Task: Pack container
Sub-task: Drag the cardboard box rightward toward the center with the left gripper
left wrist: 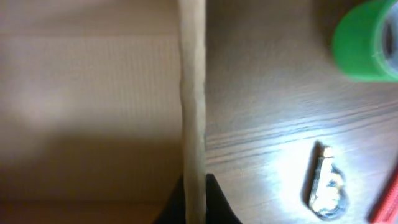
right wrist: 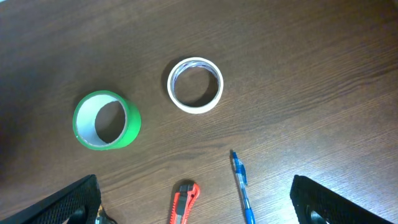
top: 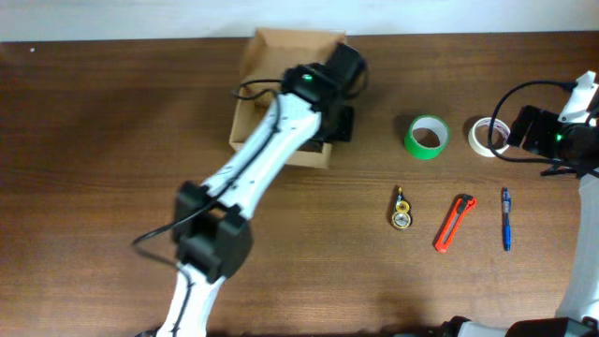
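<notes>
Between the closed jaws of the left gripper (left wrist: pixel 194 208) stands one thin wall of the container (top: pixel 271 56), the tan cardboard box. The dark tips sit one on each side of the wall's top edge, so the gripper is pinched onto the cardboard itself. The box interior lies to one side of that gripper; on the other side is bare table (top: pixel 94 140), with the green tape roll (top: pixel 427 137) and a small metallic object (top: pixel 401 208) a little beyond it.

The right gripper (right wrist: pixel 202 208) hangs spread wide and holds nothing. Below and ahead of it lie the white tape roll (top: pixel 489 137) and the green roll, and closer under its fingers the orange utility knife (top: pixel 454 223) and the blue pen (top: pixel 505 217). The container is well apart from it, off past the green roll.

The box looks light and fairly stiff, though a single wall of this cardboard would probably flex or crease under a hard squeeze. It is also likely to slide easily on the smooth wood. A pinch on the rim suits steadying or dragging it; near a corner the wall should be firmer. Lifted by one wall alone, it would probably tip, and a hinged flap would swing loose.
</notes>
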Available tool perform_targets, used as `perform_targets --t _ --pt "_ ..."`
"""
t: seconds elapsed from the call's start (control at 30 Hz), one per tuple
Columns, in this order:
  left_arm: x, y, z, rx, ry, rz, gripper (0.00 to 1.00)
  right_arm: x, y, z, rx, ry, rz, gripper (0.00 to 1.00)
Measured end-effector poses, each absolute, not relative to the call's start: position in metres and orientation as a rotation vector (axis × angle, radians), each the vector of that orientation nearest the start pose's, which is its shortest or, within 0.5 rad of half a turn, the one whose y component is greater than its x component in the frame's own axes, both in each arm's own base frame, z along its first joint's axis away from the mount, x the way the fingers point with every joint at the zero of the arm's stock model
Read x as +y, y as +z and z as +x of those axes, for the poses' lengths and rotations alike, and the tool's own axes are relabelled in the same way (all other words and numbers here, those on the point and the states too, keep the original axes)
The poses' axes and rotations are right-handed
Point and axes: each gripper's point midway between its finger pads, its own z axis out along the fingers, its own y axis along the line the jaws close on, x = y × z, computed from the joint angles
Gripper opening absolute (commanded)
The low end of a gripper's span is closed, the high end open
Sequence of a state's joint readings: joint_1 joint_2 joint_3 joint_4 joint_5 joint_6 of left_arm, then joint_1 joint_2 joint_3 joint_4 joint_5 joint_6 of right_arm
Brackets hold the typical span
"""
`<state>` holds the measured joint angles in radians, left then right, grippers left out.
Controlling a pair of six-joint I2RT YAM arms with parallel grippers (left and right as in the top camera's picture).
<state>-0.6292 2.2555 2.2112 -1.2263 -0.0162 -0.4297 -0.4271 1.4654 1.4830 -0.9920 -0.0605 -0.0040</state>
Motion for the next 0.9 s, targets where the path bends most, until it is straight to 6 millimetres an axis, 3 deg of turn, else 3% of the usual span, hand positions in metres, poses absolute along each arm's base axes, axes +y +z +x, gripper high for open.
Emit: perform_targets --t 0.1,0.23,0.33,0.6,0.9 --pt "-0.301 0.122 0.422 2.856 -0.127 0.291 0.02 -0.146 0.237 0.345 2.493 -0.093 0.51 0.99" --pt "-0.308 0.122 0.442 2.802 -0.096 0.254 0.02 -0.146 0.237 0.345 2.493 -0.092 0.51 0.99" --pt "-0.311 0.119 0.447 2.789 -0.086 0.236 0.02 -0.146 0.237 0.345 2.493 -0.093 0.511 0.99" --pt "-0.339 0.102 0.441 2.77 -0.085 0.249 0.02 -0.146 0.237 0.345 2.493 -0.092 0.511 0.99" --pt "-0.359 0.098 0.415 2.812 -0.109 0.219 0.02 -0.145 0.237 0.345 2.492 -0.085 0.517 0.99"
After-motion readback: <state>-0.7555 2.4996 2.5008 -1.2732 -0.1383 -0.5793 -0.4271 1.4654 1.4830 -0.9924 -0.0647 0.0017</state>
